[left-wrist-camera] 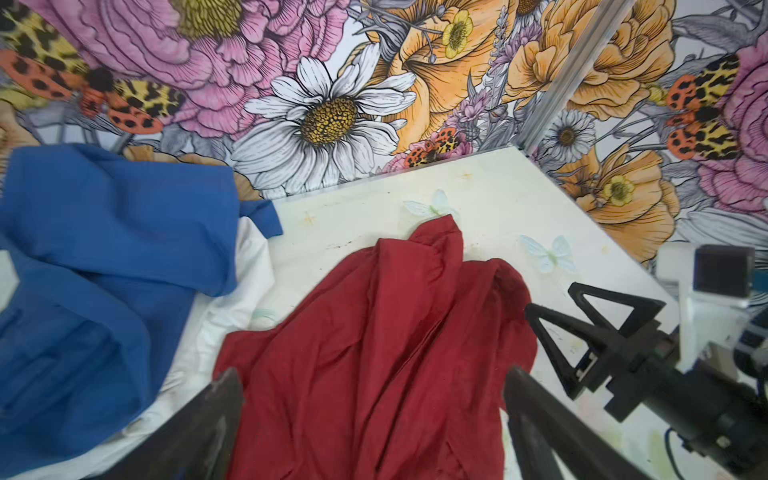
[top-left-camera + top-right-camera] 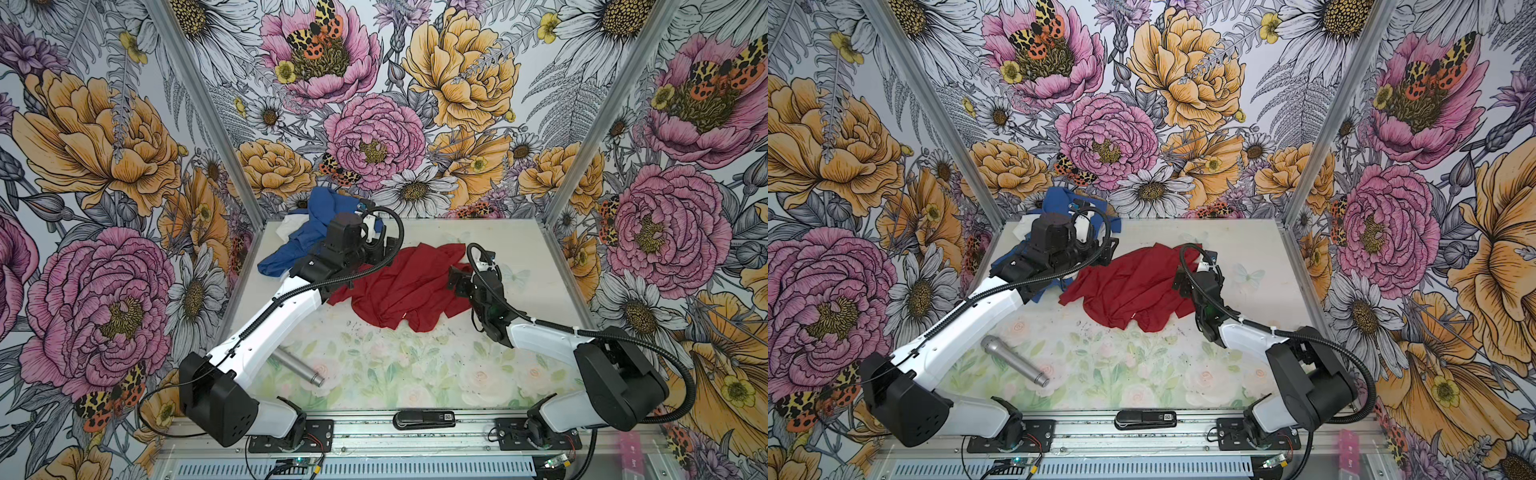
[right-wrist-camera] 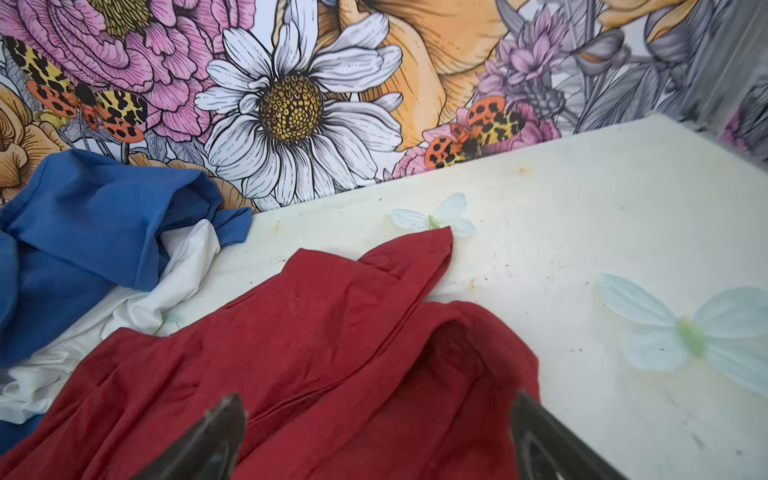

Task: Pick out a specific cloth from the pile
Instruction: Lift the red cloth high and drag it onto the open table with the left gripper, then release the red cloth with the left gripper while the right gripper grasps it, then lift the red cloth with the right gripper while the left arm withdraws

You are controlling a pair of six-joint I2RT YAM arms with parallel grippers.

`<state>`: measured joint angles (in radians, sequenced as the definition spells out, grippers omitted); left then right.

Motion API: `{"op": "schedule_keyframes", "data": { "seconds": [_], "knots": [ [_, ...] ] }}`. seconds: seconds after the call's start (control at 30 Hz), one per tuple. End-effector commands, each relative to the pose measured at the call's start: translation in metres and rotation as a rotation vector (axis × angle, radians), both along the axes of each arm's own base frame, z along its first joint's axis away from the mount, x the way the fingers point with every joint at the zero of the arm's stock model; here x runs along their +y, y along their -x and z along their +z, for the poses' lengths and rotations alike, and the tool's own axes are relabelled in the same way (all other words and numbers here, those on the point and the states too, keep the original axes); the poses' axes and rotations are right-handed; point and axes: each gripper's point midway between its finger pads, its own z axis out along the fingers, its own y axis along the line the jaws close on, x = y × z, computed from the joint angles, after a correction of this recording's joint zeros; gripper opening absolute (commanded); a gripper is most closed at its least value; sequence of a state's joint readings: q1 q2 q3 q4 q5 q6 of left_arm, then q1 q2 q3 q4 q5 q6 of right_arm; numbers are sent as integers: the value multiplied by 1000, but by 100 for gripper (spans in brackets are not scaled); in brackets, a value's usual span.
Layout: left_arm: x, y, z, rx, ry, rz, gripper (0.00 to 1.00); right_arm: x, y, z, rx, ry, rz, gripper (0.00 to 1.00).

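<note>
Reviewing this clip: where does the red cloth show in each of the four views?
Top view: red cloth just below the picture's centre.
Top view: red cloth just below centre, slightly further left.
Left wrist view: red cloth fills the foreground.
Right wrist view: red cloth fills the foreground.
Shared landmark: the blue cloth heaped against the back wall, visible in all four views.

No writing can be read for certain: the small white label [image 2: 1168,416] on the black device [image 2: 1144,419] lying on the front rail [image 2: 1084,424] carries marks too small to make out, and the print on the pink card [image 2: 1350,451] is blurred.
</note>
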<state>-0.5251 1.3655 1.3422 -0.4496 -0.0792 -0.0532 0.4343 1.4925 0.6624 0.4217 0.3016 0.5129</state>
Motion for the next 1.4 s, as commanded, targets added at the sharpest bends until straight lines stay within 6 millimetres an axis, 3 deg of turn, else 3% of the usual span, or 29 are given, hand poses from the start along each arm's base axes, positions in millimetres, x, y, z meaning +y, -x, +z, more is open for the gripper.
{"op": "schedule_keyframes", "data": {
  "seconds": [0.0,0.23,0.43,0.57,0.73,0.8,0.87,0.9,1.0,1.07,1.13,1.27,1.37],
  "knots": [
    [24,0,-17,-2,-151,8,99,1,-7,-25,131,-62,25,99],
    [-12,-4,-63,51,-107,-199,99,-52,-28,-40,193,-12,-137,99],
    [-10,-12,-69,92,-53,-176,99,-43,-52,-66,279,-53,-59,99],
    [-15,-10,-63,94,-11,-198,99,-34,-69,-81,325,-81,-1,95],
    [2,-17,-46,82,97,-167,99,-25,-76,-97,397,-101,35,69],
    [9,-20,-41,80,171,-165,99,-26,-76,-95,399,-96,41,47],
    [18,-22,-34,71,217,-163,99,-27,-77,-85,378,-88,49,6],
    [21,-23,-32,66,225,-165,99,-28,-78,-76,361,-85,47,0],
    [35,-28,-25,54,263,-143,99,-33,-82,-35,290,-72,50,0],
    [42,-30,-20,42,303,-142,99,-39,-87,10,222,-54,48,0],
    [46,-30,-17,31,320,-142,99,-47,-89,63,135,-28,37,0],
    [50,-29,-14,17,313,-141,99,-78,-88,191,-82,50,-65,0],
    [51,-28,-13,14,314,-141,99,-98,-82,267,-200,89,-128,0]
  ]
}}
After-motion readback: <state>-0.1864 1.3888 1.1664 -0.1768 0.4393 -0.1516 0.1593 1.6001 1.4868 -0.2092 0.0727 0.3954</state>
